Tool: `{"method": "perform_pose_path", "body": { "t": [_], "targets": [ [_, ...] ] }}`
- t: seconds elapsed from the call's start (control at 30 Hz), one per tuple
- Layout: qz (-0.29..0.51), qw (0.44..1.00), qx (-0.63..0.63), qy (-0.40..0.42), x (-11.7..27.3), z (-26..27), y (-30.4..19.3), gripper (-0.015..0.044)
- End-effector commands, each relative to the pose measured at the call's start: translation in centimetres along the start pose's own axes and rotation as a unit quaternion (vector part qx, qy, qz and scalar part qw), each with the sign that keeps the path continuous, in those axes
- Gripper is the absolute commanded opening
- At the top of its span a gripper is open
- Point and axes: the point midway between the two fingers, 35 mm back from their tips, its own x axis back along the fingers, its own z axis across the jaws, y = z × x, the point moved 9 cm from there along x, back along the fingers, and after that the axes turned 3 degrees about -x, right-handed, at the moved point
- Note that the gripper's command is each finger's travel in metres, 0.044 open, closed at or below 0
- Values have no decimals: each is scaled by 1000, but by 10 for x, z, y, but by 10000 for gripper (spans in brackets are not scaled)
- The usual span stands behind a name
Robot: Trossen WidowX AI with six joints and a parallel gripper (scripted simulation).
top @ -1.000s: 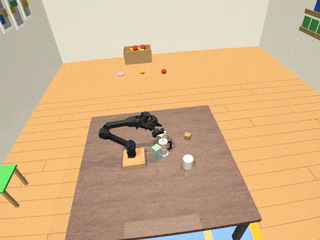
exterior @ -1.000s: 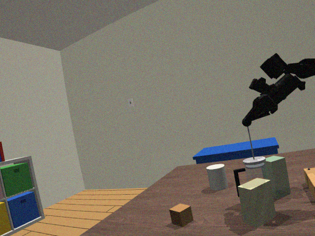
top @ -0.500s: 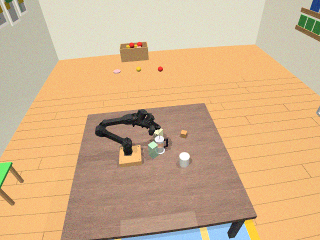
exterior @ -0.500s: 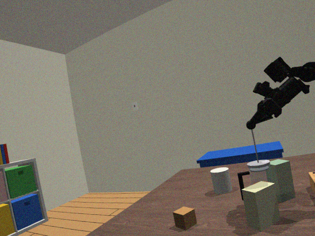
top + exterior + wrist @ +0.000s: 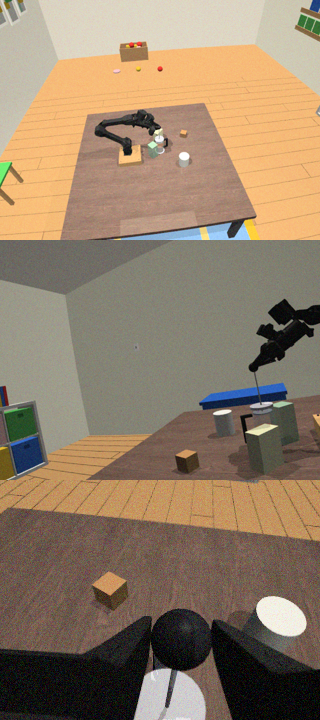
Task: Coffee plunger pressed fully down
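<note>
The coffee press (image 5: 160, 145) (image 5: 261, 419) stands upright on the table, with a pale round lid (image 5: 159, 139) (image 5: 261, 406) (image 5: 182, 695) and a black handle (image 5: 166, 142) (image 5: 243, 429). Its thin plunger rod (image 5: 257, 388) (image 5: 171, 687) stands far out above the lid. The round black plunger knob (image 5: 253, 367) (image 5: 181, 639) tops the rod. My gripper (image 5: 156, 129) (image 5: 253, 366) (image 5: 181, 626) is shut on the knob, with a finger on each side of it in the wrist view. The fingers hide the knob in the top view.
A green block (image 5: 153, 149) (image 5: 286, 420) and a pale yellow block (image 5: 158, 132) (image 5: 264, 449) stand close beside the press. A white cylinder (image 5: 184, 159) (image 5: 224, 423) (image 5: 280, 617) and a small brown cube (image 5: 183, 133) (image 5: 187, 460) (image 5: 110, 591) stand farther out on the handle side.
</note>
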Motion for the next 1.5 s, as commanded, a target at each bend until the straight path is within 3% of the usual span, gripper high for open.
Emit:
{"method": "perform_pose_path", "body": {
  "t": [0.0,1.47],
  "targets": [
    [11,1000,-2,-2,-7,-1,-11,130],
    [11,1000,-2,-2,-49,-3,-69,130]
  ]
}}
